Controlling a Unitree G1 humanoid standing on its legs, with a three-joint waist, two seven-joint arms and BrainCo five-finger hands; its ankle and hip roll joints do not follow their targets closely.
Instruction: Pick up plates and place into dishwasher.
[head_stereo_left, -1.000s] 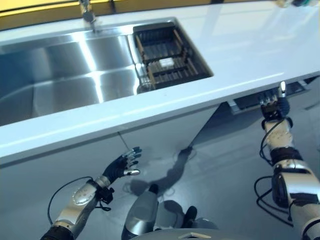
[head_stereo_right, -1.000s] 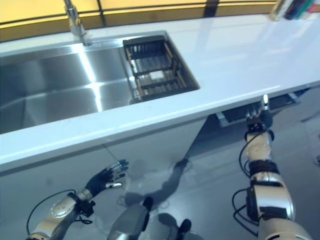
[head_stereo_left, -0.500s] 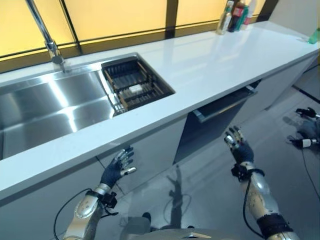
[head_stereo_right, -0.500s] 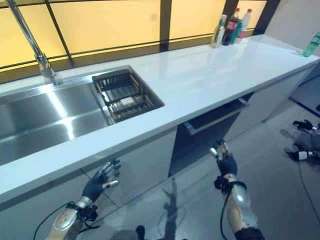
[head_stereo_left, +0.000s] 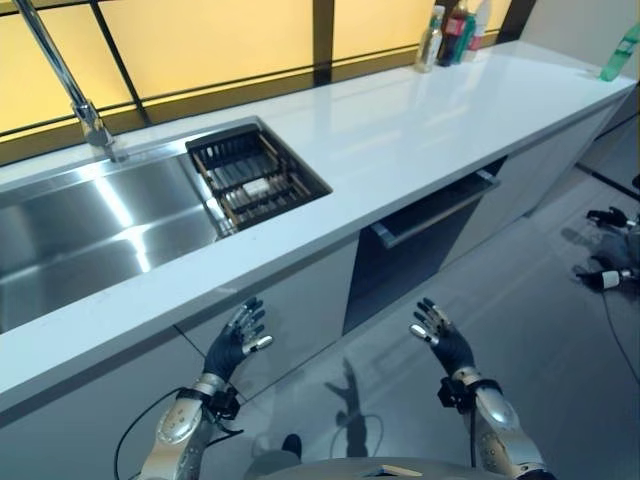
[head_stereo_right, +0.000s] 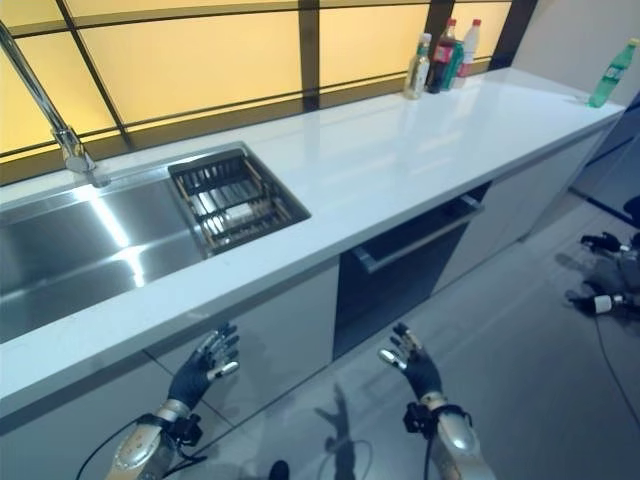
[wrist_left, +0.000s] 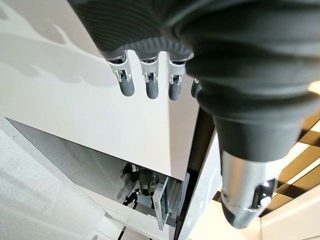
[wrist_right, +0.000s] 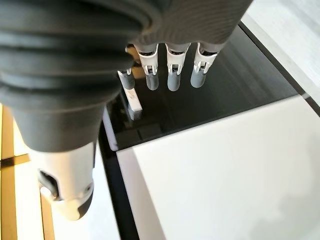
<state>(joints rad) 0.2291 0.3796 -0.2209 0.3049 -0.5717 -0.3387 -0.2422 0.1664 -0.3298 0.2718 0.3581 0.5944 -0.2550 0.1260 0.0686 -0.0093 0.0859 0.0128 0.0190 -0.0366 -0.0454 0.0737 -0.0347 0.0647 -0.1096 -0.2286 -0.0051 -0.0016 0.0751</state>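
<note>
Both hands are hanging low in front of the cabinets, holding nothing. The left hand (head_stereo_left: 236, 340) is hovering at about 7 o'clock, fingers spread and relaxed before a pale cabinet front; the right hand (head_stereo_left: 437, 338) is hovering at about 5 o'clock, fingers likewise straight and apart, palm turned toward the dark glossy dishwasher door (head_stereo_left: 405, 268) under the long white tabletop (head_stereo_left: 400, 125).

That door is standing slightly ajar at its top edge (a narrow gap under the tabletop). No plates are visible; the dark slatted rack (head_stereo_left: 255, 178) in the stainless steel sink (head_stereo_left: 90, 225) at 11 o'clock is holding something small and pale I cannot identify. This would fit either a dishwasher about to be opened or one just pushed to, so I am not naming a next move.
</note>
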